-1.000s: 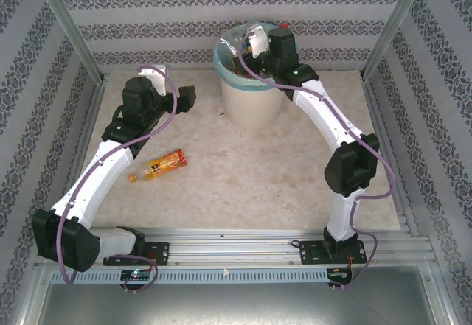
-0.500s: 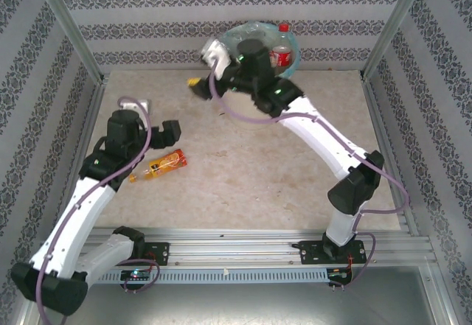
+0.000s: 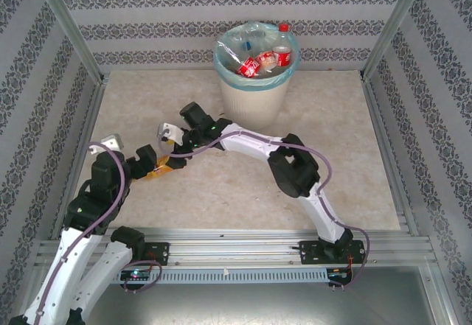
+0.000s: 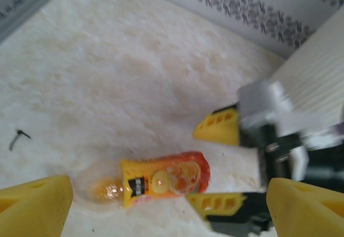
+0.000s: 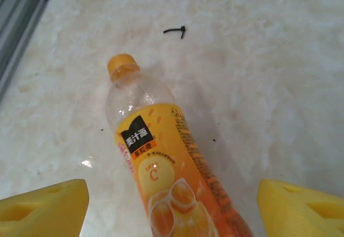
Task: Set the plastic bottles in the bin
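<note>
Pickup appears in hand: right gripper [image 5: 172, 207], jaws spread, hovers over bottle [image 5: 161, 162] at 8 o'clock; next calls for closing, then carrying to bin [image 3: 254, 102] at 12.

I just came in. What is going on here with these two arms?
The plastic bottles are being put into the bin at the back, which already holds several. One orange-labelled bottle lies on the table. The right tool is open, still above it; the left tool, also open, hovers close by. Nothing grips it yet.
</note>
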`<control>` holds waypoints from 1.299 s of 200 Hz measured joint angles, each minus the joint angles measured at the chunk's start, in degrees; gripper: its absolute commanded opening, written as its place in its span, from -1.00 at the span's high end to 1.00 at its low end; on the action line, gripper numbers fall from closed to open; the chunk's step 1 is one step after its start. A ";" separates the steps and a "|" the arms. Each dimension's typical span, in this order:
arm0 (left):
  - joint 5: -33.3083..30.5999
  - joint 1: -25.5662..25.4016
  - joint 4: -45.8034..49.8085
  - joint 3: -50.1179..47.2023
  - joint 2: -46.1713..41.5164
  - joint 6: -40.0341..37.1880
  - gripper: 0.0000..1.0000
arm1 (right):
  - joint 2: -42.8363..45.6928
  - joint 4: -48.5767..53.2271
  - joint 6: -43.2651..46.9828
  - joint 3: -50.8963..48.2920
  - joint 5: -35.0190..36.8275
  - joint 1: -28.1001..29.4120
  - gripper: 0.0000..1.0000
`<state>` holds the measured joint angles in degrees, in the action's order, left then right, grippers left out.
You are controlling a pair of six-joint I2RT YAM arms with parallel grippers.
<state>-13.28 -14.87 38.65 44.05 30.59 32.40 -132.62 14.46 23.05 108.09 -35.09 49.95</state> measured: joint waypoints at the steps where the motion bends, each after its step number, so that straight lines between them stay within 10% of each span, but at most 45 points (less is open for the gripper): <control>1: -0.11 0.00 0.00 0.00 -0.04 0.00 -0.88 | -0.17 0.07 0.04 0.15 0.00 0.02 -0.66; 260: -6.73 0.39 -0.79 -3.32 -2.58 -5.44 -0.94 | -14.58 28.63 17.25 25.38 16.37 5.05 -0.34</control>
<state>-20.01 -14.48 37.87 40.73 28.01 26.96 -147.20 43.09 40.29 133.47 -18.72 55.00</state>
